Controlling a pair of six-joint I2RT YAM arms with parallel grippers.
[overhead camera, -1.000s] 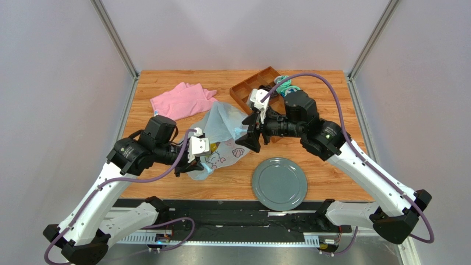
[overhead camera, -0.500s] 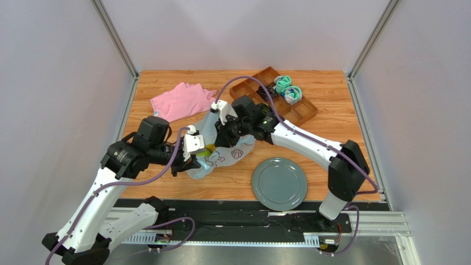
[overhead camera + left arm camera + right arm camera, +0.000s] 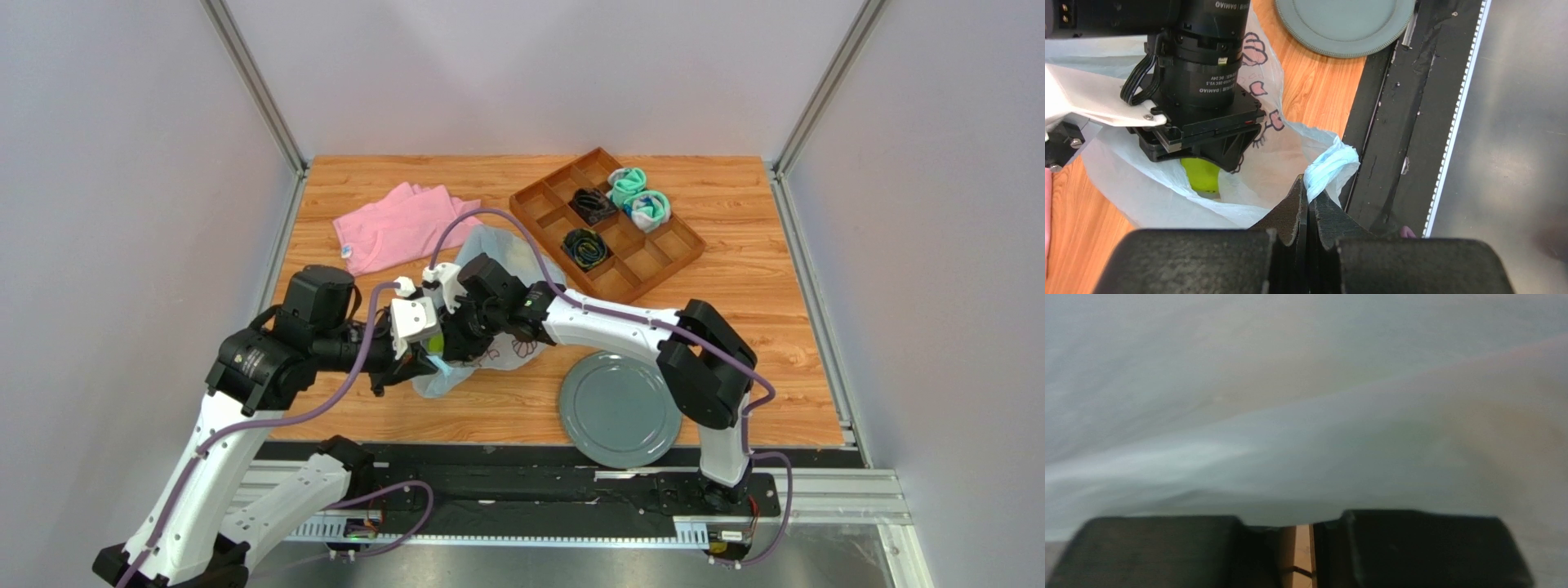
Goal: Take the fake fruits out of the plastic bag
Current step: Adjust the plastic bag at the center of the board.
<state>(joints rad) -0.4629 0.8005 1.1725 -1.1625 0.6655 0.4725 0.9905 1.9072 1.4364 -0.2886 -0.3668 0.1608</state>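
Between left gripper [image 3: 1309, 205] fingers, clamped: twisted handle of plastic bag [image 3: 1247, 184] — thin, limp, slippery; grip bunched film. Right gripper [image 3: 1309, 530] nearly closed.

Upper left of the left wrist view, the black motor housing [image 3: 1206, 58] of the right arm carried white print: "DAMIAO" read clearly, with smaller lines above it too tiny to make out. Another white line ran near the picture's top edge, also reading "DAMIAO". The plastic bag [image 3: 1275, 153] showed only cartoon shapes, no words.
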